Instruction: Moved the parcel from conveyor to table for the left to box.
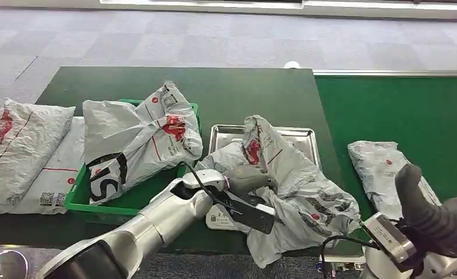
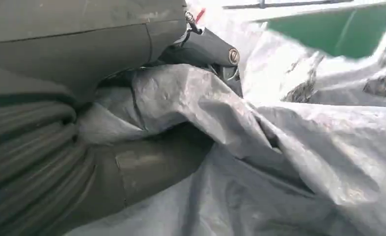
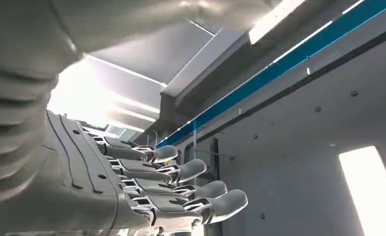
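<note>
A crumpled grey parcel (image 1: 296, 192) with red and black print lies over a silver tray (image 1: 299, 136) at the middle of the dark green table (image 1: 243, 93). My left hand (image 1: 246, 177) reaches in from the lower left and grips a fold of it. In the left wrist view the grey plastic of the parcel (image 2: 279, 162) is bunched between the thumb (image 2: 151, 164) and the dark fingers (image 2: 206, 46). My right hand (image 1: 432, 218) is raised at the lower right, near the conveyor's front edge. The right wrist view shows its fingers (image 3: 181, 189) stretched out, with nothing in them.
A second grey parcel (image 1: 383, 171) lies on the green conveyor (image 1: 400, 110) at the right. A green bin (image 1: 95, 203) left of the tray holds a large parcel (image 1: 139, 139). Two more parcels (image 1: 17, 145) lie at the table's left end.
</note>
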Controlling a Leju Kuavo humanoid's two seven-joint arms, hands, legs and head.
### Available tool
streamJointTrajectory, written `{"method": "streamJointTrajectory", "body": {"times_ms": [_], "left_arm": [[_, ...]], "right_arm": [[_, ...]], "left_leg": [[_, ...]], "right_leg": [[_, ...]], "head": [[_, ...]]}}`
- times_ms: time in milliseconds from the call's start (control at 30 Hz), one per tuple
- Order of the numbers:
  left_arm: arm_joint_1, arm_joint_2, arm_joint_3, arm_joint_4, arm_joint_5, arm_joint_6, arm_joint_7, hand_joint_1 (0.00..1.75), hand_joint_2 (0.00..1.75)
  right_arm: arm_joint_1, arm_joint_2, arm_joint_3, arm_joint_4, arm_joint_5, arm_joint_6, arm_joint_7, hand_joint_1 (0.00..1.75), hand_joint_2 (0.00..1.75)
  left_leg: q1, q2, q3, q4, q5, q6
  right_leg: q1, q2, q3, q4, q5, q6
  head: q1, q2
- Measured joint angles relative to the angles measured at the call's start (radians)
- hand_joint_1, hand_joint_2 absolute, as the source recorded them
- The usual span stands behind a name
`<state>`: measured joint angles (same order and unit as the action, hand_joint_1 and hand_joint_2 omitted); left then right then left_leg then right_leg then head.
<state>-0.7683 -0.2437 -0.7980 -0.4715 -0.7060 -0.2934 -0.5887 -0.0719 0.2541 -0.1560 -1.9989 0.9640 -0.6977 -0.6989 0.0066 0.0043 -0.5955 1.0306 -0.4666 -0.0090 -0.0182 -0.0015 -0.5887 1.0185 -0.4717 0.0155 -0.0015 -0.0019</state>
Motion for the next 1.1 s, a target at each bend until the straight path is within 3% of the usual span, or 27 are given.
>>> {"method": "streamJointTrajectory", "body": {"times_ms": [500, 633, 800, 867, 967, 1033, 1100], "left_arm": [[0.000, 0.021, 0.024, -0.051, 0.050, -0.018, -0.051, 1.75, 1.75], [0.009, 0.037, 0.087, -0.145, 0.185, -0.023, -0.087, 1.75, 1.75], [0.031, 0.066, 0.211, -0.311, 0.246, 0.043, -0.006, 1.75, 1.75], [0.055, 0.084, 0.257, -0.393, 0.155, 0.153, 0.074, 1.75, 1.75], [0.062, 0.112, 0.300, -0.494, -0.336, 0.533, 0.425, 1.75, 1.75], [0.078, 0.138, 0.320, -0.544, -0.544, 0.647, 0.561, 1.75, 1.75], [0.114, 0.158, 0.365, -0.617, -0.641, 0.704, 0.622, 1.75, 1.75]], "right_arm": [[0.001, 0.000, -0.002, 0.000, 0.000, 0.000, 0.000, 0.00, 1.75], [0.005, 0.000, -0.011, -0.015, 0.000, 0.000, 0.000, 0.00, 1.75], [0.013, 0.003, -0.033, -0.038, -0.006, 0.000, 0.000, 0.00, 1.75], [0.018, 0.005, -0.045, -0.050, -0.010, 0.000, 0.000, 0.00, 1.75], [0.027, 0.006, -0.067, -0.075, -0.015, 0.000, 0.002, 0.00, 1.75], [0.031, 0.006, -0.074, -0.087, -0.013, -0.001, 0.006, 0.00, 1.75], [0.031, 0.006, -0.074, -0.091, 0.004, -0.001, 0.019, 0.00, 1.75]], "left_leg": [[0.000, 0.000, 0.000, 0.000, 0.000, 0.000], [0.000, 0.000, 0.000, 0.000, 0.000, 0.000], [0.000, 0.000, 0.000, 0.000, 0.000, 0.000], [0.000, 0.000, 0.000, 0.000, 0.000, 0.000], [0.000, 0.001, 0.000, 0.000, 0.000, -0.001], [0.000, 0.001, 0.000, 0.000, 0.000, -0.001], [0.001, 0.001, 0.000, 0.000, 0.000, -0.001]], "right_leg": [[0.000, 0.000, 0.000, 0.000, 0.000, 0.000], [0.000, 0.000, 0.000, 0.000, 0.000, 0.000], [0.000, 0.001, 0.000, 0.000, 0.000, 0.000], [0.000, 0.001, -0.001, 0.000, 0.000, 0.000], [0.000, 0.002, -0.001, 0.000, 0.000, 0.000], [0.000, 0.001, 0.000, 0.000, 0.000, 0.000], [0.000, 0.002, -0.001, 0.000, 0.000, 0.000]], "head": [[0.000, 0.000], [0.000, 0.000], [0.000, 0.000], [0.000, 0.000], [0.000, 0.000], [0.000, 0.000], [0.000, 0.000]]}}
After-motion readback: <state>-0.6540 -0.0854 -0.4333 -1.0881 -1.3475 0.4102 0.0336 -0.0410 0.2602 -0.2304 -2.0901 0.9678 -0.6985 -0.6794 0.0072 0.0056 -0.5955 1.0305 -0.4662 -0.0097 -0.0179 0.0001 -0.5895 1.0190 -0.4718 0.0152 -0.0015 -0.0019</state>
